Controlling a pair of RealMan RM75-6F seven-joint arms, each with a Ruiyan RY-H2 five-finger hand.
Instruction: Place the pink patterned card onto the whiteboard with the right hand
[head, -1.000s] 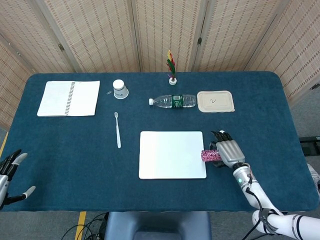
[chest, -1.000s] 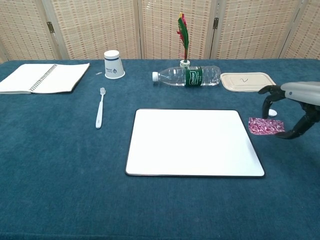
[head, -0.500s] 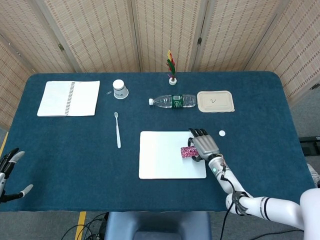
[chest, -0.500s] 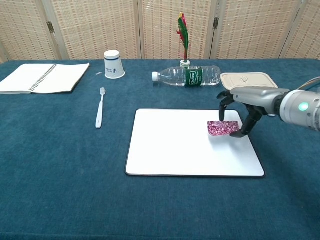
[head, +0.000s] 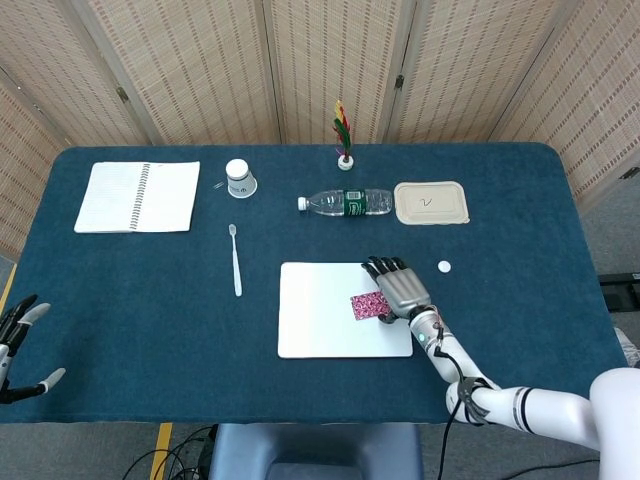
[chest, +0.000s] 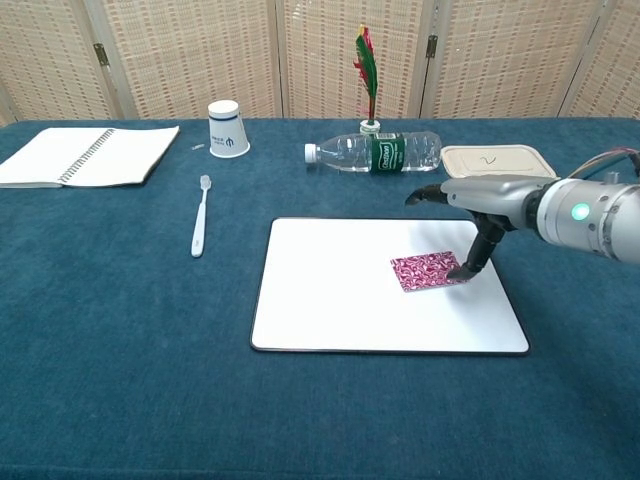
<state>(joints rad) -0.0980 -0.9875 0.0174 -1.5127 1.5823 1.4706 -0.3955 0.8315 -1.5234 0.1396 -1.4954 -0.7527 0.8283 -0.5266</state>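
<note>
card (chest: 428, 270): flat pink rectangle w/ dark squiggle print, lying on board, right half.
board (chest: 340, 300): smooth white, rounded corners, thin dark rim.
right hand (head: 398, 286): metal-grey, over board; one fingertip touches card's right edge, others spread above, cannot tell if pinched.
left hand (head: 18, 340): table's left edge, fingers apart, holds nothing.
bottle (chest: 375, 152): clear plastic, on its side, green label, text unreadable.

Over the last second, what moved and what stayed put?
The right hand carried the pink patterned card leftward from beside the white rectangular whiteboard onto its right part, where it now lies flat with a fingertip touching its edge. The left hand barely shifted; bottle, cup, notebook and toothbrush stayed.
</note>
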